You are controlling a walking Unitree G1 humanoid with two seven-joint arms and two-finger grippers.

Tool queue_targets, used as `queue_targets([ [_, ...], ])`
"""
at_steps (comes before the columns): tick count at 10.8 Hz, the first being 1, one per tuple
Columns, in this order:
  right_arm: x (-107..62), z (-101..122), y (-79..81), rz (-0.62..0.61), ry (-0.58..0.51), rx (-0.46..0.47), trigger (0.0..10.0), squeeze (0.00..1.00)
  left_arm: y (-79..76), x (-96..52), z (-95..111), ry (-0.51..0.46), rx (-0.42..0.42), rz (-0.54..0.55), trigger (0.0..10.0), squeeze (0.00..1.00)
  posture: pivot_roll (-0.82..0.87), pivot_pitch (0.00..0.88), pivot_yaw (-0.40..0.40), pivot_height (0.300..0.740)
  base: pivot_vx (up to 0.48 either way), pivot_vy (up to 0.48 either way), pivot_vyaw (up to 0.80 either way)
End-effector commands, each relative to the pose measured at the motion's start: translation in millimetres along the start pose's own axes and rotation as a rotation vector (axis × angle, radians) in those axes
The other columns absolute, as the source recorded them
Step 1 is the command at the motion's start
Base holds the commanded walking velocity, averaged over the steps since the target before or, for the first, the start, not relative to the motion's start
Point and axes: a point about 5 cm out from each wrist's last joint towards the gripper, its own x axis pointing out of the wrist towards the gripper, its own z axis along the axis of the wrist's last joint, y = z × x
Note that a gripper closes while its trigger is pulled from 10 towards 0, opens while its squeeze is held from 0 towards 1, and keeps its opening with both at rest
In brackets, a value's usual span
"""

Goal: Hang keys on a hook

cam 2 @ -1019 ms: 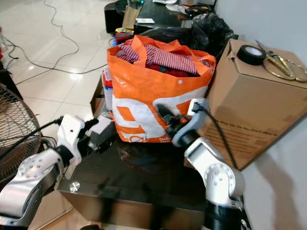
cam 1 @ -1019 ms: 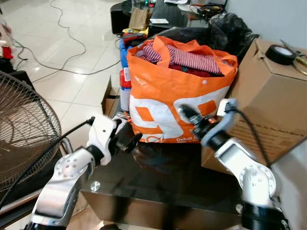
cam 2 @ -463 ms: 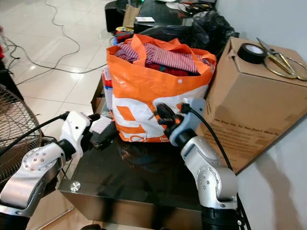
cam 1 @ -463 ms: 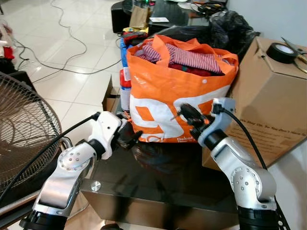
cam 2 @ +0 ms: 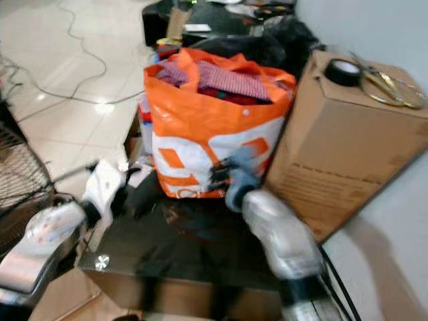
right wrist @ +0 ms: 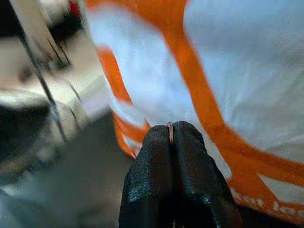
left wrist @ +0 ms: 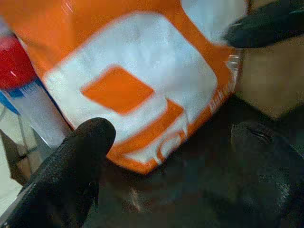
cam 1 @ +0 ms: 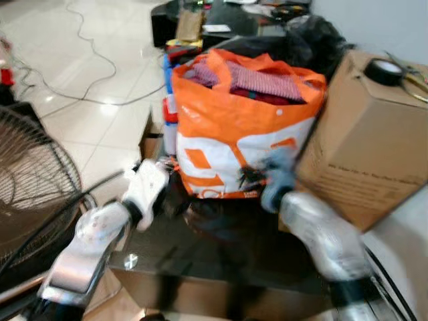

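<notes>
The right gripper (right wrist: 171,135) is raised just in front of the orange bag (cam 1: 244,130), its two black fingers pressed together on something thin and metallic that shows as a sliver between the tips; this is probably the keys or their ring, though too little is visible to be sure. The left gripper (cam 1: 175,200) sits low at the near left corner of the bag, over the dark glass table (cam 1: 221,257); its wrist view shows one finger alone, so whether it is spread or pinched cannot be told. Both head views are blurred, which suggests the robot is moving. No hook can be made out among the bag, the cardboard box (cam 1: 371,147) on the right and the fan (cam 1: 27,194) on the left.

The main risk is the thin hold: a jolt while walking, or a brush against the bag's face, could work the piece loose and drop it onto the table or behind the bag. The right arm also passes close to the box corner and could snag there
</notes>
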Motion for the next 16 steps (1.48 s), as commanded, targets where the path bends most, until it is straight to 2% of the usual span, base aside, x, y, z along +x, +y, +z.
queue_targets([
  [1,8.9,-4.4,-2.4,-0.002,0.055,-0.083,0.0,0.0,-6.9,-3.9,-6.1,0.035,0.014,-0.037,10.0,0.0,0.05,0.0,-0.086,0.74,0.0,0.0,0.0],
  [2,14.5,-9.1,-2.3,0.013,0.105,-0.133,0.0,0.0,-10.6,-8.5,-10.2,0.053,0.008,-0.045,10.0,0.0,0.04,0.0,-0.093,0.74,0.0,0.0,0.0],
  [3,24.1,-39.9,-2.4,0.06,0.304,-0.329,0.0,0.0,-27.2,-24.7,-19.6,0.103,-0.012,-0.076,10.0,0.0,0.03,0.0,-0.119,0.74,0.0,0.0,0.0],
  [4,22.4,-60.0,-6.1,0.081,0.418,-0.437,0.0,0.0,-36.4,-34.7,-22.3,0.123,-0.032,-0.089,10.0,0.0,0.03,0.0,-0.129,0.74,0.0,0.0,0.0],
  [6,12.9,-79.7,-13.5,0.144,0.535,-0.543,0.0,0.0,-47.7,-52.7,-30.5,0.161,-0.071,-0.088,10.0,0.0,0.01,0.0,-0.145,0.74,0.0,0.0,0.0],
  [7,10.1,-82.4,-14.3,0.16,0.557,-0.588,0.0,0.0,-48.9,-52.9,-31.5,0.166,-0.076,-0.085,10.0,0.0,0.0,0.0,-0.144,0.74,0.0,0.0,0.0],
  [9,8.6,-85.1,-19.2,0.186,0.628,-0.783,0.0,0.0,-51.0,-49.2,-25.8,0.159,-0.083,-0.081,10.0,0.0,0.0,0.0,-0.139,0.74,0.0,0.0,0.0],
  [10,8.2,-90.0,-16.4,0.232,0.678,-0.895,0.0,0.0,-51.2,-49.4,-24.1,0.157,-0.084,-0.08,10.0,0.0,0.0,0.0,-0.137,0.74,0.0,0.0,0.0],
  [11,9.8,-94.7,-9.2,0.264,0.69,-0.951,0.0,0.0,-50.4,-50.4,-24.0,0.159,-0.084,-0.08,10.0,0.0,0.0,0.0,-0.138,0.74,0.0,0.0,0.0],
  [13,14.8,-103.3,9.7,0.295,0.64,-0.88,0.0,0.0,-50.9,-50.4,-23.6,0.163,-0.088,-0.079,10.0,0.0,0.01,0.0,-0.142,0.74,0.0,0.0,0.0],
  [15,21.6,-109.0,26.2,0.273,0.548,-0.72,0.0,0.0,-51.2,-51.7,-22.7,0.162,-0.098,-0.067,10.0,0.0,0.02,0.0,-0.152,0.74,0.0,0.0,0.0],
  [16,22.8,-112.9,28.5,0.262,0.538,-0.671,4.7,0.0,-51.2,-52.7,-22.2,0.158,-0.106,-0.061,10.0,0.0,0.02,0.0,-0.156,0.74,0.0,0.0,0.0],
])
